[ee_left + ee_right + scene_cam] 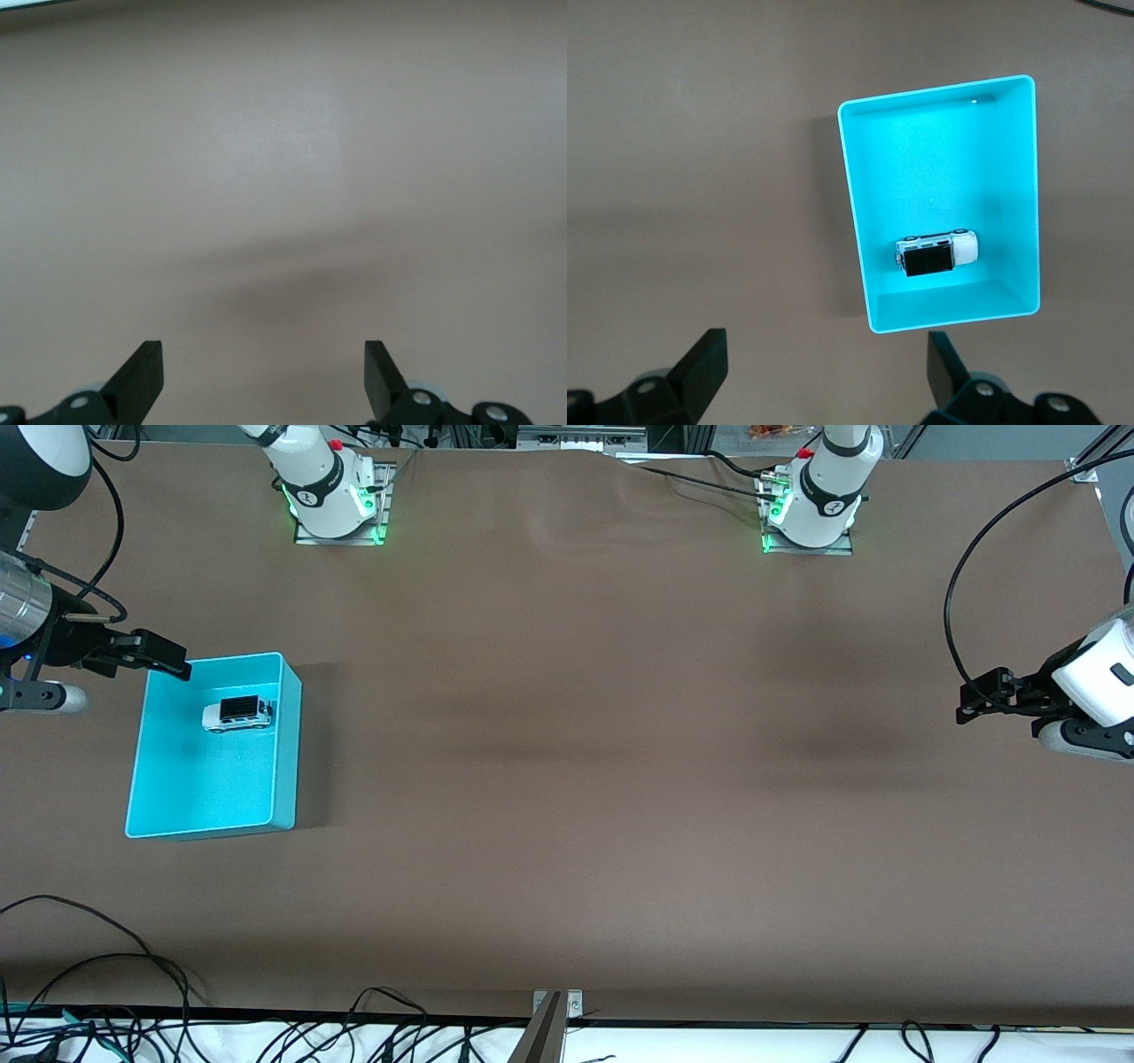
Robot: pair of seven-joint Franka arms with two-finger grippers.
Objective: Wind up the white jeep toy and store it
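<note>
The white jeep toy (pixel 237 714) with its black roof lies inside the cyan bin (pixel 289 753), in the half of the bin farther from the front camera. It also shows in the right wrist view (pixel 937 252), inside the bin (pixel 849 195). My right gripper (pixel 164 657) is open and empty, up in the air over the bin's corner at the right arm's end of the table; its fingers (pixel 704 359) frame bare table. My left gripper (pixel 974 700) is open and empty over bare table at the left arm's end; its fingers (pixel 142 372) show only brown table.
The brown table (pixel 576 779) stretches between the two arms. Loose black cables (pixel 89 992) lie along the edge nearest the front camera. The arm bases (pixel 337 505) stand at the farthest edge.
</note>
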